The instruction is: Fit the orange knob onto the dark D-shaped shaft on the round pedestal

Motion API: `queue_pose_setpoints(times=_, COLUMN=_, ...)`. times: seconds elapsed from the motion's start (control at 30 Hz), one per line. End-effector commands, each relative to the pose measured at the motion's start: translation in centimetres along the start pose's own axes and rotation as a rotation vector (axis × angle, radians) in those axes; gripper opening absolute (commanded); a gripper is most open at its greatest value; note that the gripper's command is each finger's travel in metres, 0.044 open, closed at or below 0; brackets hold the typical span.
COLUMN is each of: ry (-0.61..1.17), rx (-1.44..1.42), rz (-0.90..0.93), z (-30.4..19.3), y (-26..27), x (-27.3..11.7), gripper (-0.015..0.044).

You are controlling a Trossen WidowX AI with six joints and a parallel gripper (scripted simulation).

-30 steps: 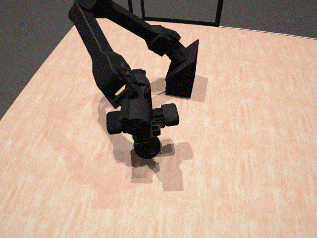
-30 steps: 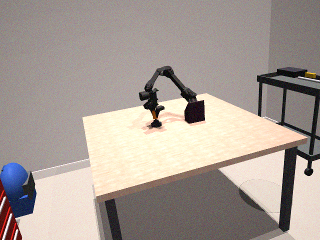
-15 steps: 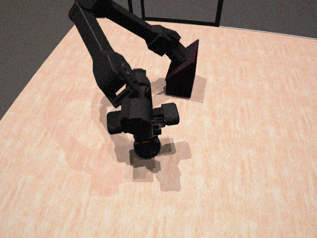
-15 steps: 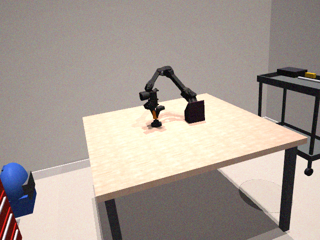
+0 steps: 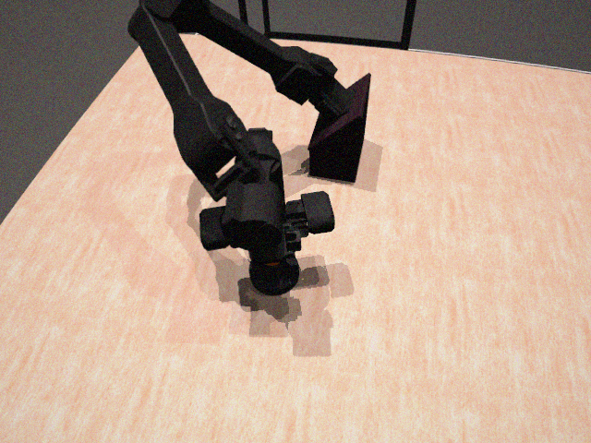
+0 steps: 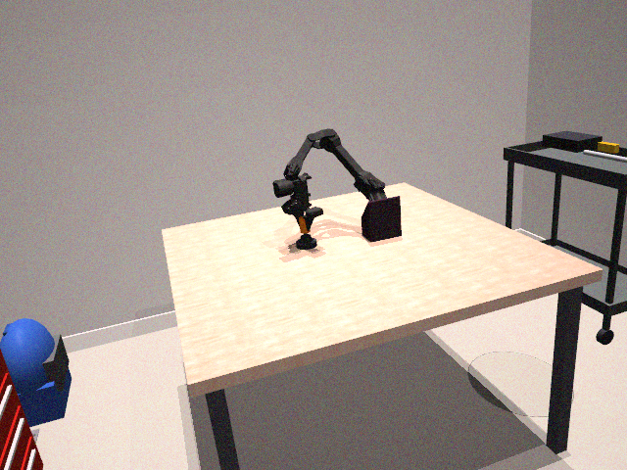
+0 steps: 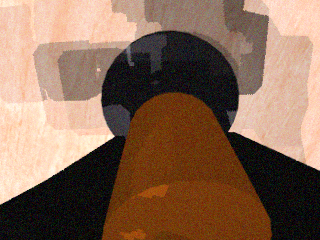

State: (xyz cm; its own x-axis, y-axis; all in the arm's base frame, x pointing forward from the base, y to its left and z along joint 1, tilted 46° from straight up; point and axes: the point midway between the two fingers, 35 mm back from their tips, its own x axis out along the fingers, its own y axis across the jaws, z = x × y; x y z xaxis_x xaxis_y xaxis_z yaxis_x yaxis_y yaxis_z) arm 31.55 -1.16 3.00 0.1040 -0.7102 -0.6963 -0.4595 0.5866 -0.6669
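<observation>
The orange knob (image 5: 272, 263) (image 6: 304, 225) (image 7: 182, 145) is held above the round dark pedestal (image 5: 274, 281) (image 6: 306, 244) (image 7: 170, 62). My gripper (image 6: 303, 222) (image 7: 175, 144) is shut on the knob, with a dark finger on each side in the wrist view. In the exterior view the knob leans slightly, and a short dark section shows between its lower end and the pedestal's wide base. The knob's lower end overlaps the pedestal's middle in the wrist view and hides the shaft. The hole and both flat sides are hidden. Contact with the shaft cannot be told.
The dark block-shaped arm base (image 5: 336, 154) (image 6: 382, 219) stands on the wooden table (image 5: 453, 309) (image 6: 379, 293), behind and to the right of the pedestal in the top view. A wheeled cart (image 6: 566, 165) stands beyond the table at the right in the exterior view.
</observation>
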Motion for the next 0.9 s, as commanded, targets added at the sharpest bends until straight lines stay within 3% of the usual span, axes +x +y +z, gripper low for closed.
queue_pose_setpoints(times=0.0, ry=-0.001, rx=-0.002, rz=-0.001, z=0.1, y=-0.06, x=-0.09, gripper=0.0)
queue_pose_setpoints(times=0.43, ry=-0.001, rx=-0.204, rz=-0.001, z=0.39, y=-0.26, x=-0.35, gripper=0.0)
queue_pose_setpoints(times=0.87, ry=-0.001, rx=-0.211, rz=-0.001, z=0.19, y=-0.12, x=-0.1, gripper=0.0)
